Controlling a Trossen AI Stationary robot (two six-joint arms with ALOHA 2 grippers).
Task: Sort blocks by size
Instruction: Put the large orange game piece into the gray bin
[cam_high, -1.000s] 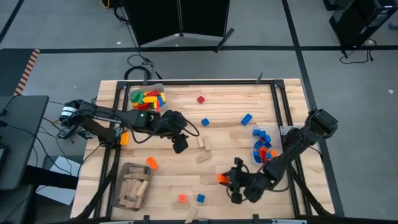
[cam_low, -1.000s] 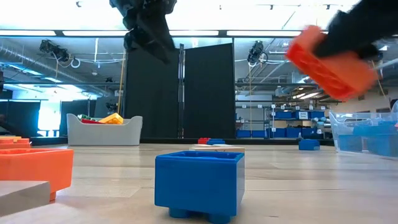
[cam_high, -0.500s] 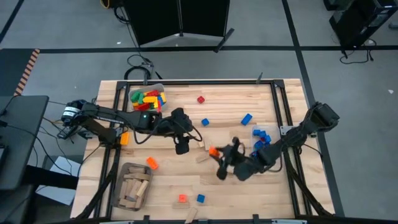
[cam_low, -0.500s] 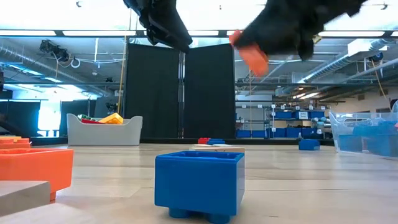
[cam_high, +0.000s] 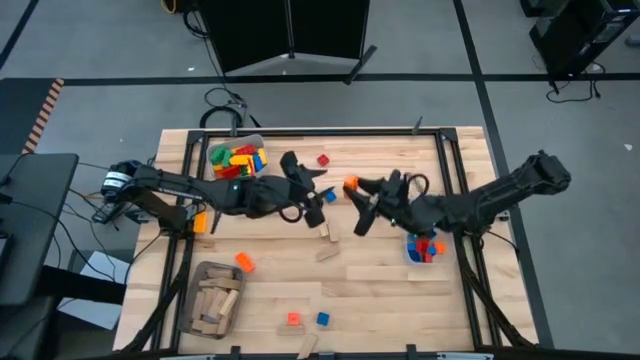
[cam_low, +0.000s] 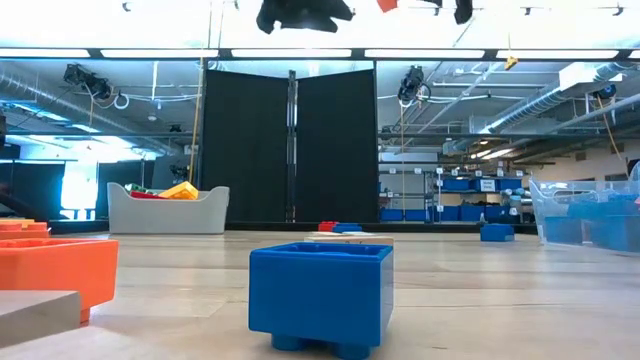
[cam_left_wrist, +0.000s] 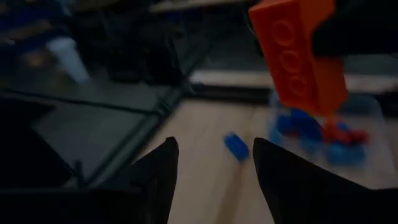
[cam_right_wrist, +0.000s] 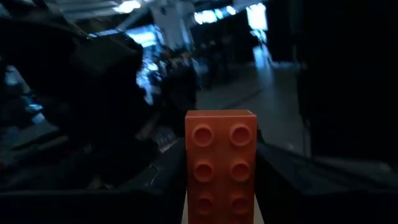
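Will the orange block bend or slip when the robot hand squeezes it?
Probably not. The orange block looks like hard studded plastic with straight edges, so it should stay stiff. The right hand holds it up in the air, so it seems light. Its smooth, shiny sides might slip a little.

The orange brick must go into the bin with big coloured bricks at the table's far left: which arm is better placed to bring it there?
Probably the left. The right gripper holds the orange brick mid-table, while the open left gripper faces it, and the bin lies beside the left arm.
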